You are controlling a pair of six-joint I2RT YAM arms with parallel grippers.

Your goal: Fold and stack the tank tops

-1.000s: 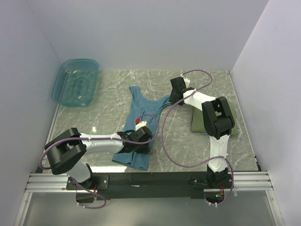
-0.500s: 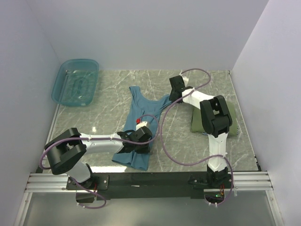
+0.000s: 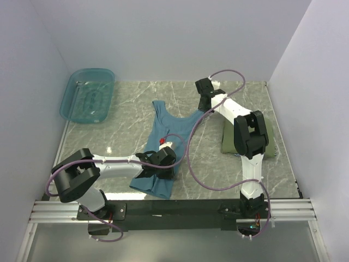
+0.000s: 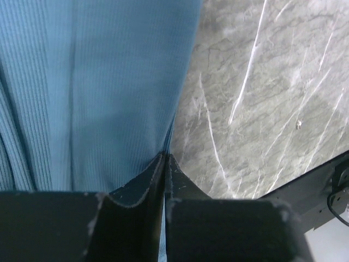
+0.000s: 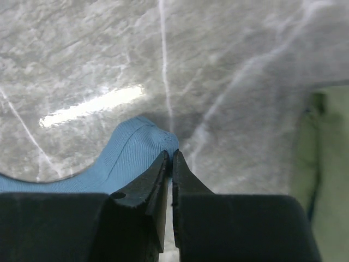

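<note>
You are pinching the teal tank top (image 3: 165, 130), spread mid-table: left gripper (image 4: 165, 157) clamping its side edge, right gripper (image 5: 170, 157) clamping a strap. Be carrying both across evenly, fabric taut, avoiding wrinkles.

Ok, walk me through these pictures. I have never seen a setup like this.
These are two robot arms bolted at the near edge of a marble-look table. The wide picture is taken from above and behind them. The two close-ups come from cameras on the wrists, so the dark shapes at the bottom of each are that arm's own claw. A blue shirt lies spread on the table. The left claw is shut on its edge near the lower end, and the right claw is shut on the tip of one shoulder strap. A folded green shirt lies at the right, and a see-through teal basin sits at the far left.
</note>
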